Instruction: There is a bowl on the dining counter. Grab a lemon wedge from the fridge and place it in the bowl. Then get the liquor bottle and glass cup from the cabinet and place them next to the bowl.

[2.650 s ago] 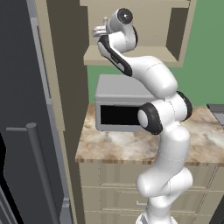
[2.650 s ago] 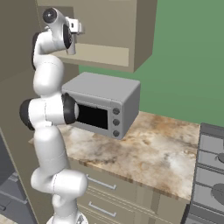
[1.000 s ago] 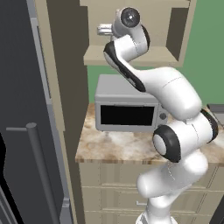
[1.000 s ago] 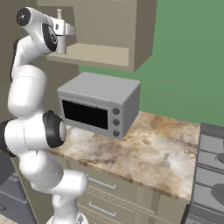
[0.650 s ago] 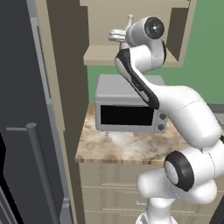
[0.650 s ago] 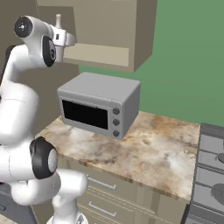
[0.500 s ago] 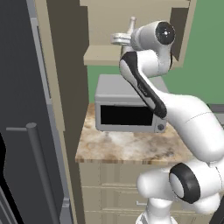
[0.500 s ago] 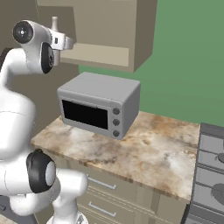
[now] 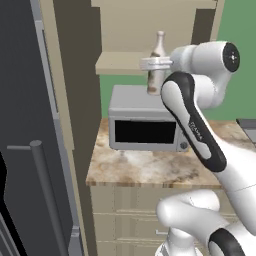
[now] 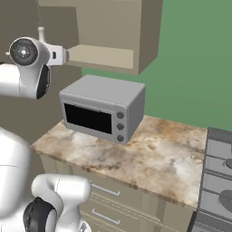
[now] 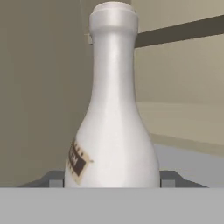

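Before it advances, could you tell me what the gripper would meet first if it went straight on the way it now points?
Hardly anything new: the bottle already stands upright between the gripper's jaws. Past it comes the cabinet back wall, though that depth is unclear.

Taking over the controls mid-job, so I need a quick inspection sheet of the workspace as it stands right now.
Surface: beige-brown marbled worktop on beige base cabinets, bare beside the oven.
Job's things: slim pale liquor bottle with brownish label upright between the fingers, at the open beige wall cabinet; glass cup, bowl nothing seen.
Clutter: grey toaster oven on the worktop.
Grippers: gripper shut on the bottle, fingers flanking its body.
Cables: nothing seen.
Surroundings: dark grey fridge door at left, green wall, stove edge at right.
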Controlling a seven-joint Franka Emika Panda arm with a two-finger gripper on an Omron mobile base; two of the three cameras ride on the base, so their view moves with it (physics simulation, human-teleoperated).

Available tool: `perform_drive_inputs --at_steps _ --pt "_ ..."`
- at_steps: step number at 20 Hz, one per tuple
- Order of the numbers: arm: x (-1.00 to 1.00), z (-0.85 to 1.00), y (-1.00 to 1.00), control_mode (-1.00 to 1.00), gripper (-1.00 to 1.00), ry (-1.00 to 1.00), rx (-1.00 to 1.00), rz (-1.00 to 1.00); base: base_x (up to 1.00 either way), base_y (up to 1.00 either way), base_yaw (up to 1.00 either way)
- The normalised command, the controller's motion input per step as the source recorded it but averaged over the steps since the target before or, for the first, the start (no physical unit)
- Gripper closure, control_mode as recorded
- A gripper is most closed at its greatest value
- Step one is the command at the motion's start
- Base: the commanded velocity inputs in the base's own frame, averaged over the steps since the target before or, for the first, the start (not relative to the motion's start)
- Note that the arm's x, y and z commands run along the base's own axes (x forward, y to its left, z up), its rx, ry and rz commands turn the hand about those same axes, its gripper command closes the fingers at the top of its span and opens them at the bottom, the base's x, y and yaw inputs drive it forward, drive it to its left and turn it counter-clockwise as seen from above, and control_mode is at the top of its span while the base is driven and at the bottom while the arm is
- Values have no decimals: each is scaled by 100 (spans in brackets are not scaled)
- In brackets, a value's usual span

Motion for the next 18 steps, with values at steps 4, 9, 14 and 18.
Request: perform_drive_inputs --at_steps 4,9,14,18 --pt "-48 -31 0 -100 100 3 -16 3 0 0 0" --pt "-17 -15 0 100 100 0 -7 0 -36 0 0" --pt "0 0 0 100 100 0 0 0 -100 0 41" --pt "0 0 0 100 100 0 0 0 -100 2 78"
